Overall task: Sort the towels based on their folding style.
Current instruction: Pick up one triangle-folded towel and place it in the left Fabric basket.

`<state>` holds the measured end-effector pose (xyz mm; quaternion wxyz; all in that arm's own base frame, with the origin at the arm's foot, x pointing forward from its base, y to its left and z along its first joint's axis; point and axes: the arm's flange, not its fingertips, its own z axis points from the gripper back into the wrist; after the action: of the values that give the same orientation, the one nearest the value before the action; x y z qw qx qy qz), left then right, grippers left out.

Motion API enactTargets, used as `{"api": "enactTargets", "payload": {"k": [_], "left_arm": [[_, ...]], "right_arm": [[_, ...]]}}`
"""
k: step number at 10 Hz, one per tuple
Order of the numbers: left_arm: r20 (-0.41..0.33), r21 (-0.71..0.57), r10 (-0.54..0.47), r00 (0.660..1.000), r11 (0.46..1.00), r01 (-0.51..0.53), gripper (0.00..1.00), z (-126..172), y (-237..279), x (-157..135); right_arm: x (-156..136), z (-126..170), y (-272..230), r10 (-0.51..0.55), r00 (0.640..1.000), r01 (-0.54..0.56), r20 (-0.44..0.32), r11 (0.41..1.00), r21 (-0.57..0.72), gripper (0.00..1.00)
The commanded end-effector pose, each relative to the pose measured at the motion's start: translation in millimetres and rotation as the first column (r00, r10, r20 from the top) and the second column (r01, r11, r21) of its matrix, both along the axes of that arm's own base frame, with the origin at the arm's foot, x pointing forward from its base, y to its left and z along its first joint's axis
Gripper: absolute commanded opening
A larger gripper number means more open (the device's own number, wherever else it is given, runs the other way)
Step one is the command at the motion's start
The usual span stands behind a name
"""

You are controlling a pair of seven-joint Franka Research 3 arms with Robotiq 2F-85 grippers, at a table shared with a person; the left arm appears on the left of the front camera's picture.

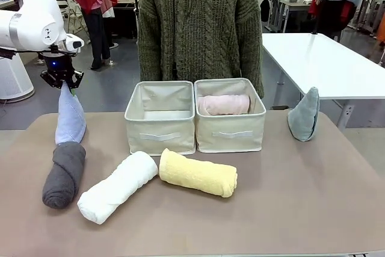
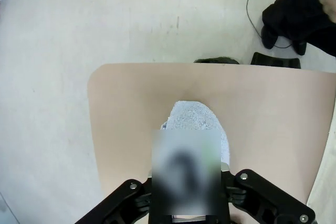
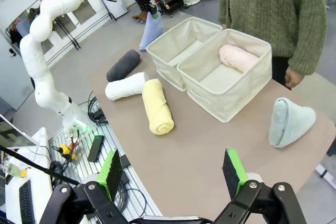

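Note:
My left gripper (image 1: 65, 82) is shut on the pointed top of the light blue cone-folded towel (image 1: 70, 120), which hangs upright at the table's far left; from above, its base (image 2: 197, 121) sits over the table corner. Just in front lies a dark grey rolled towel (image 1: 64, 174), then a white roll (image 1: 117, 186) and a pale yellow roll (image 1: 198, 173). A pink roll (image 1: 224, 105) lies in the right bin (image 1: 231, 135). A grey-blue cone towel (image 1: 304, 114) stands at the far right. My right gripper (image 3: 172, 174) is open, high above the near table edge, with nothing between its fingers.
The left bin (image 1: 160, 132) stands beside the right one with nothing visible inside. A person in a green knit sweater (image 1: 198, 22) stands just behind the bins. A white table (image 1: 325, 64) is beyond the far right corner. The near right of the table is bare.

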<state>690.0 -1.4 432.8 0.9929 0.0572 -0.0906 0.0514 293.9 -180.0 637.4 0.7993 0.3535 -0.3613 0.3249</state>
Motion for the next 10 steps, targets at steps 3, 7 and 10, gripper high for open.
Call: {"api": "enactTargets", "payload": {"k": [3, 7, 10], "left_arm": [[-0.026, -0.010, -0.089, 0.996, 0.996, 0.089, 0.00, 31.5, -3.6, -10.8], [0.072, 0.039, -0.479, 0.875, 0.878, 0.477, 0.00, 142.8, -28.1, -137.9], [0.029, -0.138, -0.664, 0.747, 0.738, 0.661, 0.00, 165.1, -13.6, -193.2]], "right_arm": [[1.0, -0.1, -1.0, 0.015, 1.000, -0.015, 0.021, 1.000, 0.017, 1.00], [1.0, -0.1, -1.0, 0.015, 1.000, -0.015, 0.021, 1.000, 0.017, 1.00], [1.0, -0.1, -1.0, 0.015, 1.000, -0.015, 0.021, 1.000, 0.017, 1.00]]}}
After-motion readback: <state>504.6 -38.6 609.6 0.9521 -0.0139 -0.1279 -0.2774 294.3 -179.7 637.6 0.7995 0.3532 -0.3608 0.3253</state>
